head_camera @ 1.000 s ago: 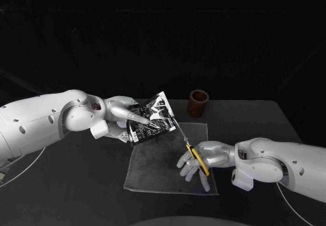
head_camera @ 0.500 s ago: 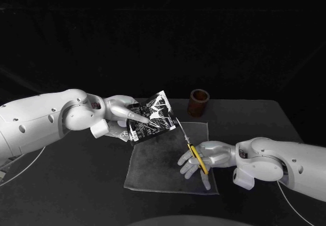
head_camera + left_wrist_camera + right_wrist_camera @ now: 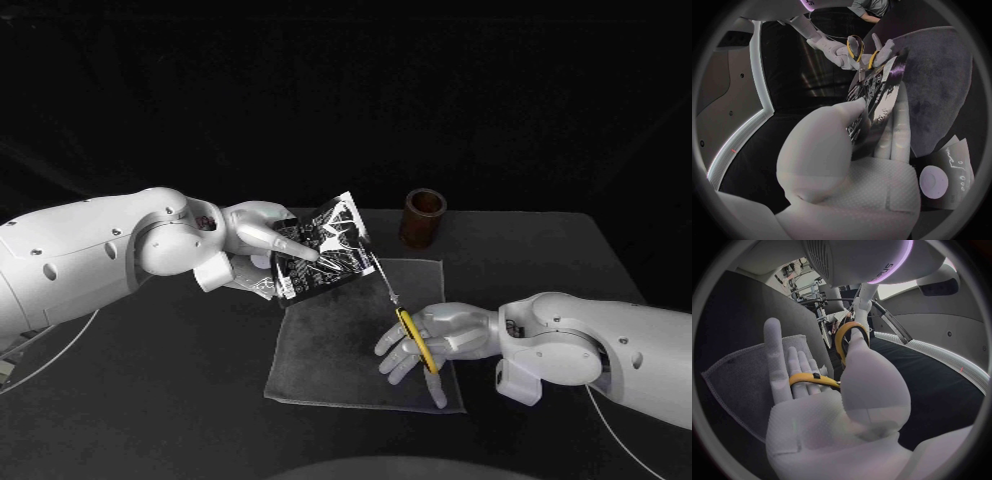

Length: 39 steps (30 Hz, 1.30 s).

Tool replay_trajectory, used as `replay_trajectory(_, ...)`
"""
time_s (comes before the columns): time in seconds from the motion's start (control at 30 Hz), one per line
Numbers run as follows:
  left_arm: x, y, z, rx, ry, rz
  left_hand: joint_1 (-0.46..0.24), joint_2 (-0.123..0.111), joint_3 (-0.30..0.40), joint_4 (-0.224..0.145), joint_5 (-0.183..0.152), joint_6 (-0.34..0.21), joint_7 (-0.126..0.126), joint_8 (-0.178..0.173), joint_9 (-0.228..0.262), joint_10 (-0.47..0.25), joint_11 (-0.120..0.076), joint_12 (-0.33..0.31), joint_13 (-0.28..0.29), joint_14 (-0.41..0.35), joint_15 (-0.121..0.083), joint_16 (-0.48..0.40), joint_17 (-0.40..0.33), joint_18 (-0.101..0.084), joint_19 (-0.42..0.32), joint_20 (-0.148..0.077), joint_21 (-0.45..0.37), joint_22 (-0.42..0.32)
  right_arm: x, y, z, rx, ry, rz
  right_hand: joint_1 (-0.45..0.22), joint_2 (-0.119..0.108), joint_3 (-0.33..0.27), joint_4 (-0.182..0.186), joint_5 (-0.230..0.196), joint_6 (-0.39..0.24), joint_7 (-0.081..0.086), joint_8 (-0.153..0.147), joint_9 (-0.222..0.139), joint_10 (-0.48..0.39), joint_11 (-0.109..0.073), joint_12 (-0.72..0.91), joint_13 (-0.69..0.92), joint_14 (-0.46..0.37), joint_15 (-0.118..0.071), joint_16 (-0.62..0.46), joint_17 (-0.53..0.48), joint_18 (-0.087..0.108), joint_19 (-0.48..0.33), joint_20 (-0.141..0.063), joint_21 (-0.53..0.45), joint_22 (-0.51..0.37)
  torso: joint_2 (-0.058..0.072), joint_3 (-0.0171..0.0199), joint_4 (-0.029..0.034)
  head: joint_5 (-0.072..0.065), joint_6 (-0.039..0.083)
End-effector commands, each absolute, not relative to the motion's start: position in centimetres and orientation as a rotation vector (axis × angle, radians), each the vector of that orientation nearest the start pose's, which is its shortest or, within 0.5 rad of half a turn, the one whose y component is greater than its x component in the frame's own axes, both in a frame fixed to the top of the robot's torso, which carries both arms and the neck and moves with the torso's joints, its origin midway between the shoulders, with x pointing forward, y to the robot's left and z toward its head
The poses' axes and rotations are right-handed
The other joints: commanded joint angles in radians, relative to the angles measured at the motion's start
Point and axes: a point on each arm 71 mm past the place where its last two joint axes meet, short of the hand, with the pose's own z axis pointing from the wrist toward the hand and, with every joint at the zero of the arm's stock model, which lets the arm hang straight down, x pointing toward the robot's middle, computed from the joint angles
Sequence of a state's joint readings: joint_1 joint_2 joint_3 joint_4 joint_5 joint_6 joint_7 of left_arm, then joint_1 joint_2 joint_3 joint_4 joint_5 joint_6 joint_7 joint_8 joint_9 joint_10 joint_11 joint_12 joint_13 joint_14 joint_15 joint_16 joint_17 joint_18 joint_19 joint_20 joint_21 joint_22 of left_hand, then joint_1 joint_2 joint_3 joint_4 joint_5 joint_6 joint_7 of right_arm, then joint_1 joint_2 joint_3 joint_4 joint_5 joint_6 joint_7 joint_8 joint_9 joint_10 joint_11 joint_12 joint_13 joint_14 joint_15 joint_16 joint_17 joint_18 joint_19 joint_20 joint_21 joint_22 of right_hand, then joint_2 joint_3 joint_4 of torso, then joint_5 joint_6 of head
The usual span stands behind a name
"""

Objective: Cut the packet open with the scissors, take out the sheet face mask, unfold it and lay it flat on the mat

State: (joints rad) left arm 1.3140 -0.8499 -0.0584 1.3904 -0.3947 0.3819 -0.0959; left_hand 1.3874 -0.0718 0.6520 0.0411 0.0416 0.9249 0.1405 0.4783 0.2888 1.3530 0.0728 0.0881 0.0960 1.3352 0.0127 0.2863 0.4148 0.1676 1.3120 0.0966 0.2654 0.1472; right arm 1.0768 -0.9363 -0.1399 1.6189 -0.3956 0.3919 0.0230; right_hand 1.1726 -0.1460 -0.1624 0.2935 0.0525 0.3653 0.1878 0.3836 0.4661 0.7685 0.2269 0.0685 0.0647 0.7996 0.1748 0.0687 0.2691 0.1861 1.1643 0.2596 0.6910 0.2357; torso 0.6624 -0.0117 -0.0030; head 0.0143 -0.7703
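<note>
My left hand (image 3: 257,238) holds the black printed packet (image 3: 323,252) upright and tilted above the far left part of the grey mat (image 3: 346,370); in the left wrist view the fingers (image 3: 856,112) pinch the packet (image 3: 876,90). My right hand (image 3: 459,328) grips the yellow-handled scissors (image 3: 417,340) over the mat. The thin blades point up toward the packet's lower right edge, and their tip sits right at it. The right wrist view shows the yellow handle loops (image 3: 845,340) around the fingers of the right hand (image 3: 836,400).
A brown cylindrical cup (image 3: 421,218) stands at the back of the table, just past the mat's far right corner. A white printed tag (image 3: 954,162) lies beside the left hand. Bare black table (image 3: 577,250) lies around the mat.
My right hand has drawn the scissors slightly back toward me, so the blade tip sits a little lower along the packet's edge. The left hand and packet have hardly moved.
</note>
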Motion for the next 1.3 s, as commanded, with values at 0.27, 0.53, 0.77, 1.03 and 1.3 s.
replay_trajectory(0.27,49.9,22.2,-17.0,-0.544,2.289,-1.381,0.000,0.008,-0.004,-0.005,0.007,0.008,-0.001,0.005,0.137,0.009,-0.005,0.003,0.001,-0.001,-0.005,0.005,0.003,0.011,0.000,-0.005,0.007,0.002,37.7,-18.9,-27.7,0.615,2.558,1.670,0.001,0.022,0.006,0.003,-0.003,-0.064,0.108,0.021,0.011,0.019,0.011,0.003,0.001,0.008,0.002,0.003,-0.001,-0.002,-0.010,-0.001,0.005,-0.001,0.000,0.0003,-0.0010,0.000,0.001)
replay_trajectory(0.53,49.7,21.8,-17.0,-0.526,2.304,-1.395,0.000,0.007,-0.004,-0.005,0.007,0.008,-0.001,0.005,0.138,0.009,-0.005,0.003,0.001,-0.001,-0.006,0.005,0.004,0.011,0.000,-0.005,0.007,0.002,38.0,-18.7,-27.7,0.611,2.547,1.685,0.005,0.049,0.014,0.001,-0.003,-0.044,0.106,0.068,0.028,0.037,0.009,0.004,0.001,0.017,0.000,0.005,-0.007,-0.002,-0.012,-0.002,0.011,-0.002,0.001,0.0005,0.0007,-0.001,0.003)
replay_trajectory(0.77,49.5,21.6,-17.0,-0.510,2.317,-1.412,0.000,0.007,-0.004,-0.005,0.007,0.008,-0.001,0.005,0.138,0.009,-0.005,0.003,0.002,-0.001,-0.006,0.006,0.005,0.011,0.000,-0.005,0.007,0.002,38.4,-18.5,-27.6,0.612,2.528,1.698,0.009,0.063,0.014,-0.001,-0.004,-0.036,0.104,0.086,0.028,0.045,0.007,0.005,0.001,0.024,-0.002,0.007,-0.010,-0.001,-0.011,-0.004,0.015,-0.002,0.000,-0.0003,0.0003,-0.002,0.002)
replay_trajectory(1.03,49.3,21.4,-17.0,-0.495,2.332,-1.427,-0.001,0.007,-0.004,-0.005,0.007,0.008,-0.001,0.005,0.139,0.009,-0.005,0.003,0.002,-0.001,-0.006,0.006,0.006,0.011,0.000,-0.005,0.008,0.003,38.7,-18.3,-27.3,0.604,2.517,1.710,0.011,0.070,0.014,-0.001,-0.004,-0.032,0.104,0.094,0.028,0.049,0.006,0.005,0.001,0.025,-0.002,0.007,-0.012,-0.002,-0.011,-0.004,0.017,-0.002,0.000,-0.0003,0.0007,-0.002,0.001)
replay_trajectory(1.3,49.3,21.6,-17.0,-0.494,2.336,-1.426,-0.001,0.007,-0.004,-0.005,0.007,0.008,-0.001,0.005,0.139,0.009,-0.005,0.003,0.002,-0.001,-0.006,0.006,0.006,0.011,0.000,-0.005,0.008,0.003,38.8,-18.4,-27.0,0.595,2.512,1.718,0.015,0.076,0.014,-0.003,-0.004,-0.029,0.103,0.100,0.027,0.050,0.006,0.004,0.001,0.025,-0.002,0.007,-0.014,-0.002,-0.011,-0.005,0.018,-0.003,0.000,0.0000,-0.0004,-0.003,0.002)
